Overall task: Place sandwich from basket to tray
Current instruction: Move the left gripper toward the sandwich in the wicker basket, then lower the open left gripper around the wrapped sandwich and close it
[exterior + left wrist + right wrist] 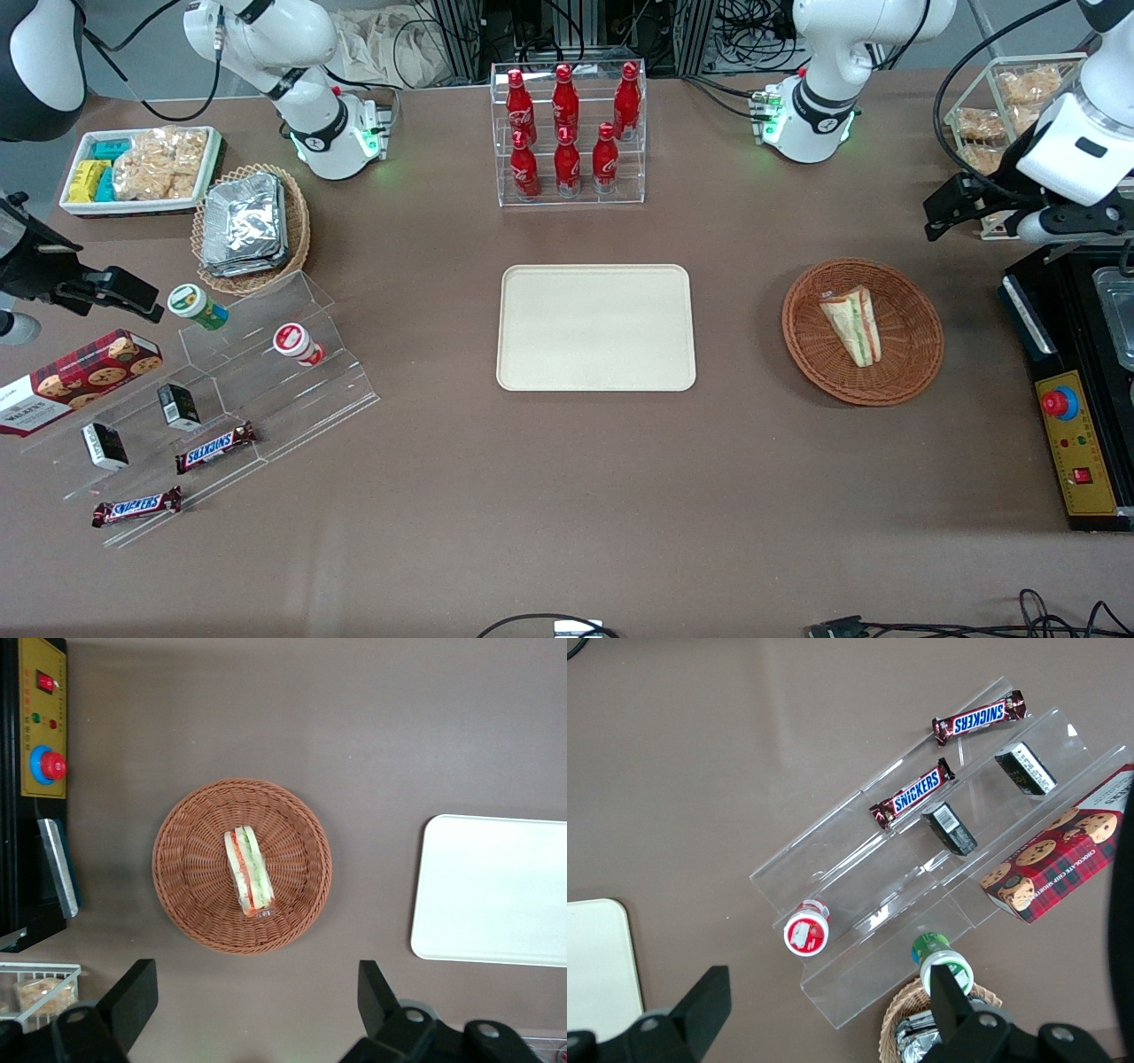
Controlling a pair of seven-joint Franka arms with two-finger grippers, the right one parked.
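1. My gripper (pixel 252 1001) hangs high above the table, near the working arm's end, with nothing between its fingers. In the wrist view the two fingers (pixel 133 992) stand wide apart, spread about as wide as the basket below them. The claw is fully open and holds nothing.

2. The sandwich (pixel 852 324) lies inside the reddish-brown basket (pixel 912 372), roughly at its middle, resting on its side with the green and red-orange filling layers showing along one edge. It appears untouched; I have no contact with it.

3. The basket sits on the brown table (pixel 567 496), well apart from the tray (pixel 595 372), toward the working arm's end. A black control box with a red button (pixel 1060 403) stands beside the basket, closer to the table's edge.

4. The tray lies flat at the middle of the table, nearer to the front camera than the rack of red bottles (pixel 568 133). Nothing rests on it.

5. Progress, in my judgement: the task has not begun in any material sense. No grasp is made, no lift, no transfer, no release.

6. Remaining work, as I assess it: descend to the basket, align my fingers across the sandwich's narrow faces, close on it gently because the wrap and bread look soft, lift clear of the wicker rim, carry it across to the tray, and set it down.

7. Hazard noted: the basket is light and may shift or lift with the sandwich if a finger catches the weave.
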